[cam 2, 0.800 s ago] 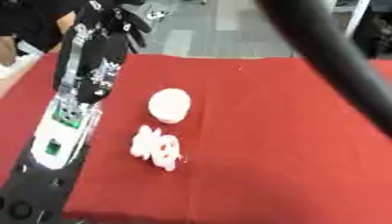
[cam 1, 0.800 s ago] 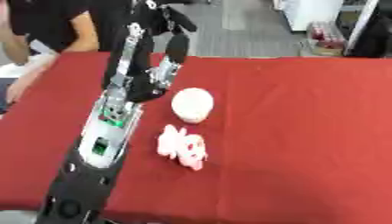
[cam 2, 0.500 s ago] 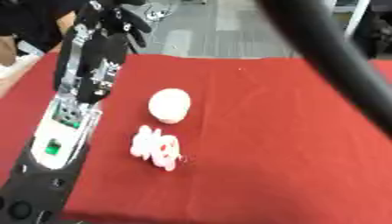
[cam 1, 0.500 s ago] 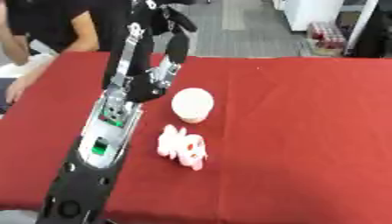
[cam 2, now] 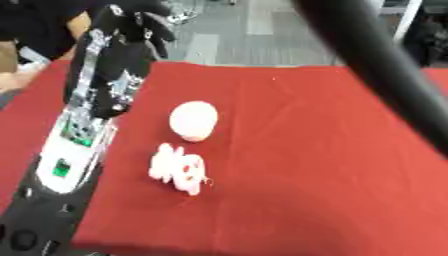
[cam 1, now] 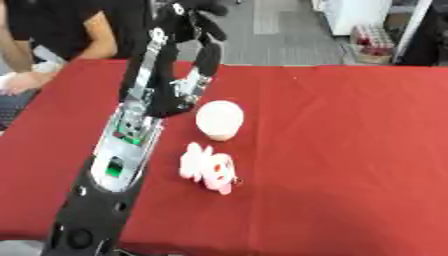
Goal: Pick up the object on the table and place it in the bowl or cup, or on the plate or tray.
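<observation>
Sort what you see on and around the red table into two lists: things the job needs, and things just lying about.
Job:
pink soft toy
white cup, lying on the table
left hand, raised

Lying about:
red tablecloth
bottles on the floor beyond

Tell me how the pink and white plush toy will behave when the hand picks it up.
The plush toy looks soft and lumpy, so it will probably squash and flop rather than stay stiff. It lies flat on the red table, so rolling seems unlikely. It is probably light for its size.
</observation>
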